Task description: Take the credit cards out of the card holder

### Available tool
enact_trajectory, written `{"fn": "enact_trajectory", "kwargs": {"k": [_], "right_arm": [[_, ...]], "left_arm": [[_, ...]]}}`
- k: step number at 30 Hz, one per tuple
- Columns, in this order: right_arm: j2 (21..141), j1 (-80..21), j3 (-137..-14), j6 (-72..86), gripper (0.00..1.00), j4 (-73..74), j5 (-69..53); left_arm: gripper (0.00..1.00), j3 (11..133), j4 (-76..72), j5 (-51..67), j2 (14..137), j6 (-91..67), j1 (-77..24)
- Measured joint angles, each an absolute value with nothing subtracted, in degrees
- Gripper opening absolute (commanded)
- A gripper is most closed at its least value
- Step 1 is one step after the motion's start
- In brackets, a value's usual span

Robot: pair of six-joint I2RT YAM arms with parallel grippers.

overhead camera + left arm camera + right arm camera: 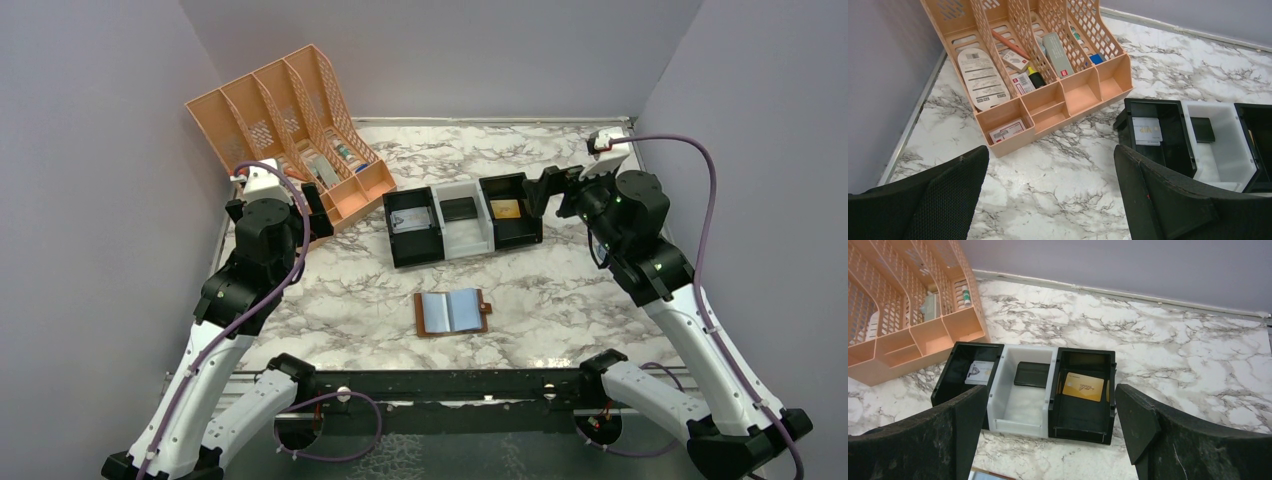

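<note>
Card holder (452, 312) lies spread open on the table (570, 290), no cards showing in its pockets. Left tool (1050, 150) and right tool (1050, 389) both released, empty, well apart from it.

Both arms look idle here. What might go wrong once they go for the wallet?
1. The card holder lies loose on the smooth marble table; tugging a card may drag it unless one gripper pins it.
2. No credit cards show in the pale pockets, so the open left gripper or right gripper may pinch leather instead.
</note>
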State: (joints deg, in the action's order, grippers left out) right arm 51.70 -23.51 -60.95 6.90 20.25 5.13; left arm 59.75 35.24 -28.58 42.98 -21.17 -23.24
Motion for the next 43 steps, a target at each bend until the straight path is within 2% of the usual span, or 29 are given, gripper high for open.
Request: {"fn": "enact_trajectory", "kwargs": {"k": [43], "right_arm": [[50.85,-23.51,-61.91,10.48,1.0,21.45,5.08]], "left_arm": [[0.99,59.9,36.01,-27.2,43.81,-21.32,-23.24]]}}
